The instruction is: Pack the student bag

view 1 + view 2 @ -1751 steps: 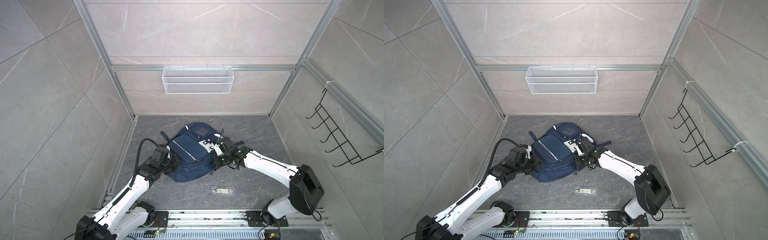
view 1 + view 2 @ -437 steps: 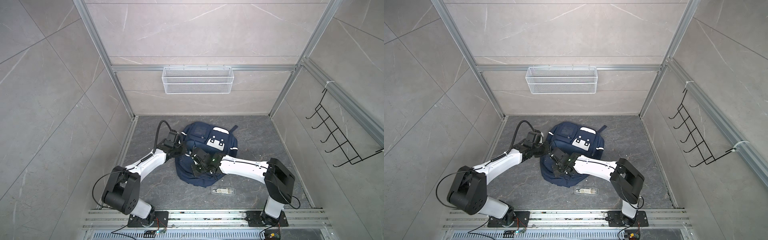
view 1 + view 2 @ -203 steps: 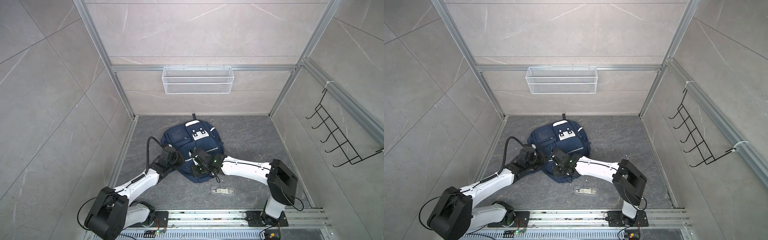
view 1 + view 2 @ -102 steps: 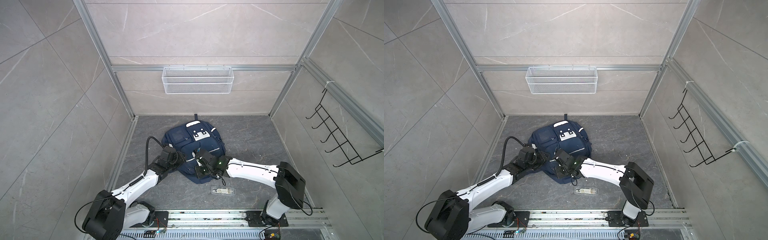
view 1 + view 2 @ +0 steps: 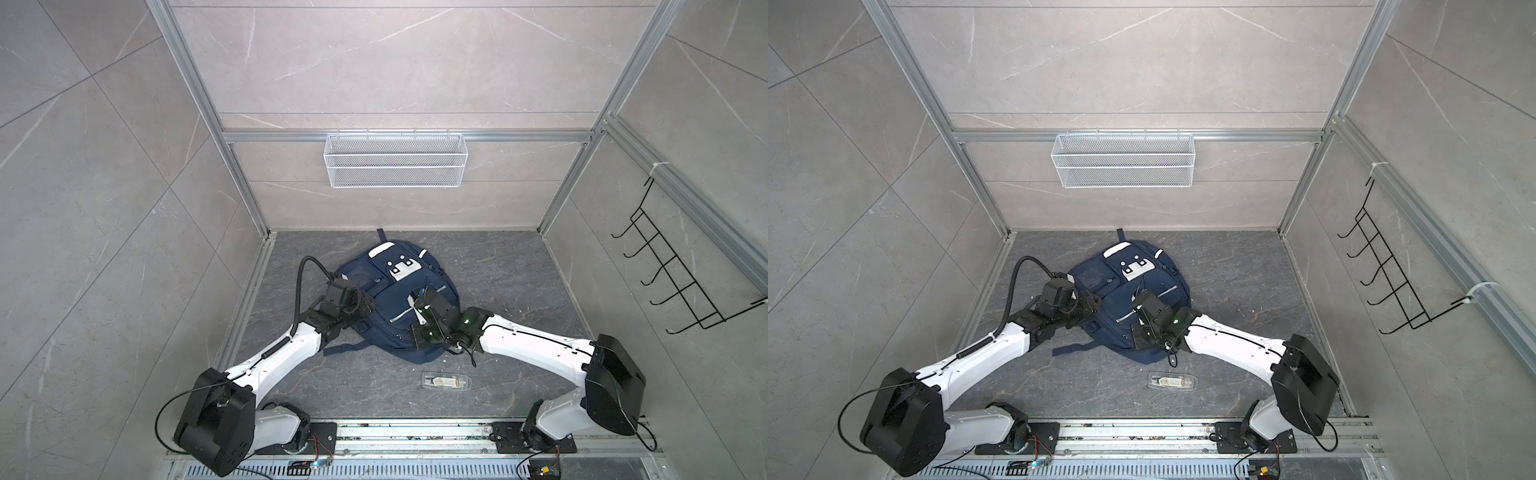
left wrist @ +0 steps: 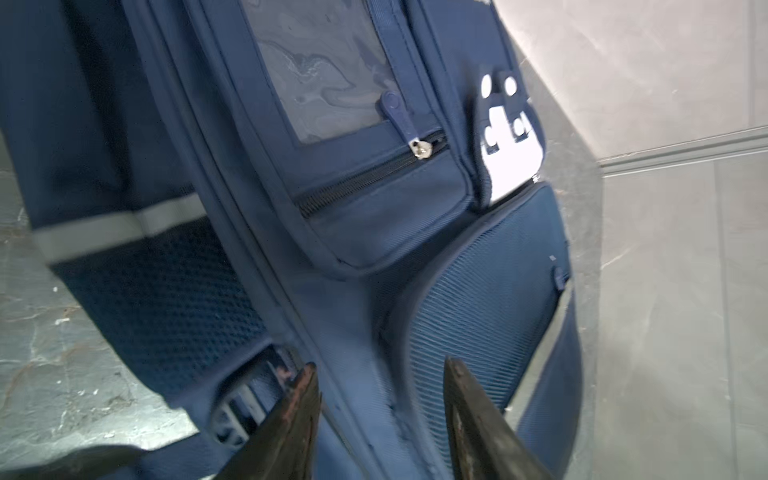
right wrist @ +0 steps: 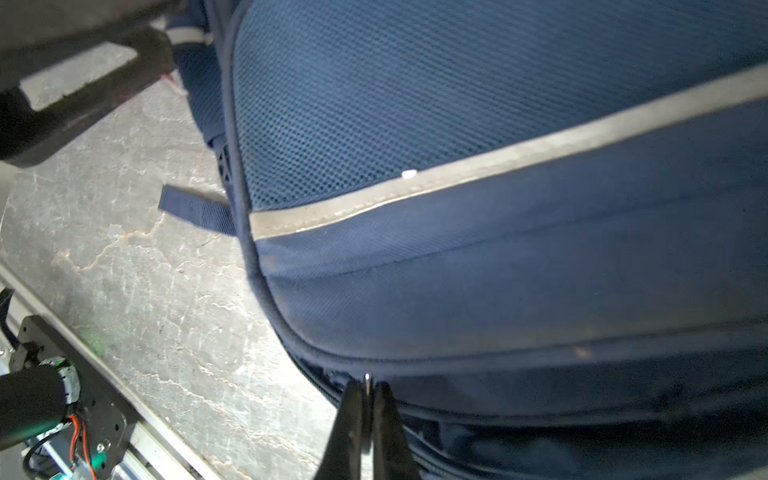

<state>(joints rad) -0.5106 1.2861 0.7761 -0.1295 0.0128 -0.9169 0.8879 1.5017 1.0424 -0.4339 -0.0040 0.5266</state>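
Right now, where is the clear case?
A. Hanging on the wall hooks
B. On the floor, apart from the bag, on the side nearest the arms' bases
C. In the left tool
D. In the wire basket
B: in a top view the case lies flat on the floor, just clear of the bag and nearer the arms' bases.

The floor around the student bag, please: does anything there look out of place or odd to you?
Yes. A small clear case lies alone on the floor in front of the student bag, outside it. One dark strap also trails flat from under the bag's near edge.
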